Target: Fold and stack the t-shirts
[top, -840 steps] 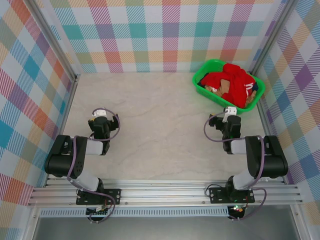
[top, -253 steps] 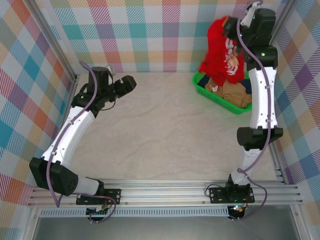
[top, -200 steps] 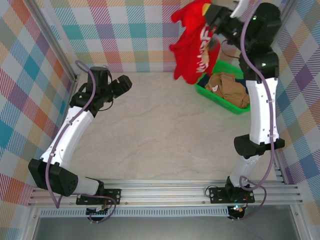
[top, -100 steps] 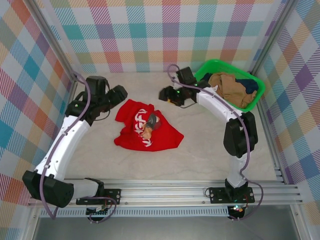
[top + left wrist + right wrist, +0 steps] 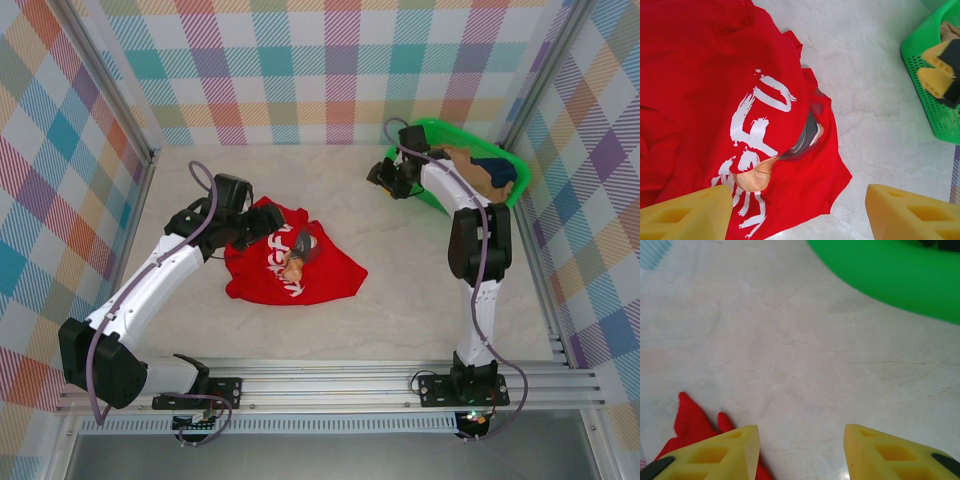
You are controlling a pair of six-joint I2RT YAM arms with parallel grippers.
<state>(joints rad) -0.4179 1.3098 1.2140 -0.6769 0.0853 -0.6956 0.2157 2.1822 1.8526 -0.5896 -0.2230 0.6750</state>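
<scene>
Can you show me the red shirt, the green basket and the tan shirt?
red t-shirt (image 5: 335, 275): top view, plain red lower-right part.
green basket (image 5: 940, 117): left wrist view, its mesh wall.
tan t-shirt (image 5: 472, 172): top view, crumpled middle, lying in the basket.

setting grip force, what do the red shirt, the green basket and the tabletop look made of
Red shirt: soft matte cloth, judging by its wrinkles and folds. Green basket: smooth moulded plastic, its wall a perforated grid. Tabletop: pale, veined like marble, faint sheen; stone or printed laminate, cannot tell.
</scene>
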